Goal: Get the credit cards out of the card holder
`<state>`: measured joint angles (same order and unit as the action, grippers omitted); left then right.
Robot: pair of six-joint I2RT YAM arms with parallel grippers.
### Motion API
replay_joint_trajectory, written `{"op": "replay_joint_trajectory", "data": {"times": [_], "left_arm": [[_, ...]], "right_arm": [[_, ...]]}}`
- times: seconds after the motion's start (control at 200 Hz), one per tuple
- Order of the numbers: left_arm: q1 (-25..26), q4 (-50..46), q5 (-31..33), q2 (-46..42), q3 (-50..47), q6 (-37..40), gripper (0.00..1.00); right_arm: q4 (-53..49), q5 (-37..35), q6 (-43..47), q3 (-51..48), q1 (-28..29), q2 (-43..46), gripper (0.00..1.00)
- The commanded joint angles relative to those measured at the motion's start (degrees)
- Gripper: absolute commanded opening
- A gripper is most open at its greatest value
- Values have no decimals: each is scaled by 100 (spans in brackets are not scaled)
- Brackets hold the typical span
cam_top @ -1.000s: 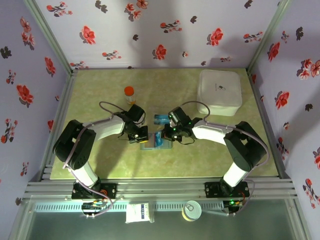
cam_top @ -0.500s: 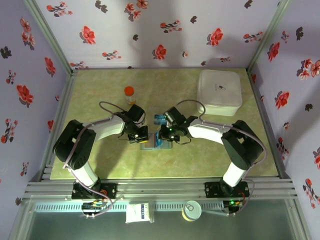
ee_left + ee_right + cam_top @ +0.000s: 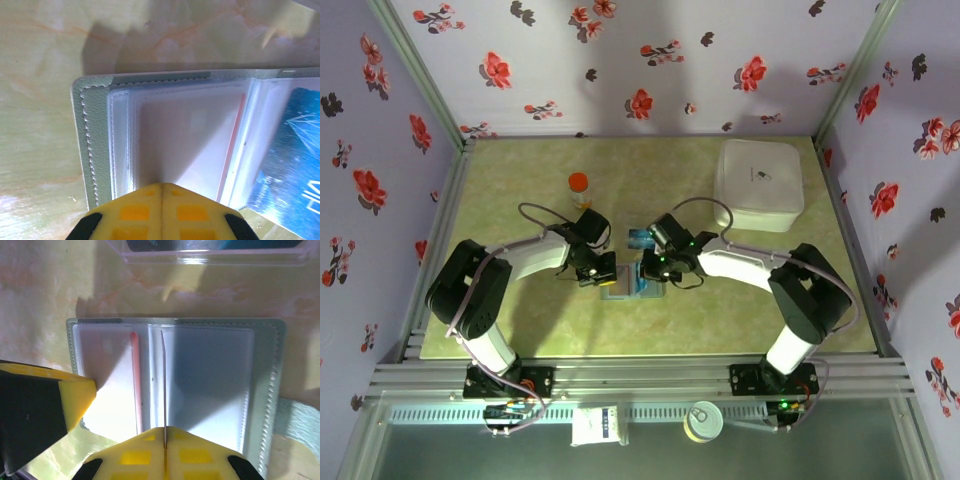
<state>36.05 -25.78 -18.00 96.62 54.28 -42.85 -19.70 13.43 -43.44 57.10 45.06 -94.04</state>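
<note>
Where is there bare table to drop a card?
Between the orange-capped bottle and the white box, and the near strip in front of the card holder. Crowded mid-table: left gripper and right gripper meet over it.

The card holder (image 3: 210, 370) lies open. The right gripper (image 3: 164, 440) pinches a thin credit card (image 3: 163, 380) edge-on over its fold.

No legible text in any view. Blue card (image 3: 287, 160): white line pattern and letter-like strokes, cut by frame edge, unreadable. White box (image 3: 760, 185), far right tabletop corner: small dark lid mark, too small to read.
</note>
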Motion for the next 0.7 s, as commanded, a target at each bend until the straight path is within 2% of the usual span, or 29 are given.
{"op": "replay_joint_trajectory", "data": {"times": [0.0,0.185,0.425,0.57,0.695], "left_arm": [[-20,-169,162,-179,8,156,2],[-19,-138,170,-332,30,158,7],[-24,-94,242,-509,-18,102,9],[-78,-85,353,-626,-156,84,9],[-178,-85,381,-733,-309,84,9]], "right_arm": [[-750,-299,857,388,-34,210,8],[-1827,-301,2944,987,-42,32,8],[-2935,-718,5840,1796,-63,-366,7],[-3200,-1081,7263,2258,-147,-632,5],[-3396,-1124,7887,2779,-295,-910,4]]}}
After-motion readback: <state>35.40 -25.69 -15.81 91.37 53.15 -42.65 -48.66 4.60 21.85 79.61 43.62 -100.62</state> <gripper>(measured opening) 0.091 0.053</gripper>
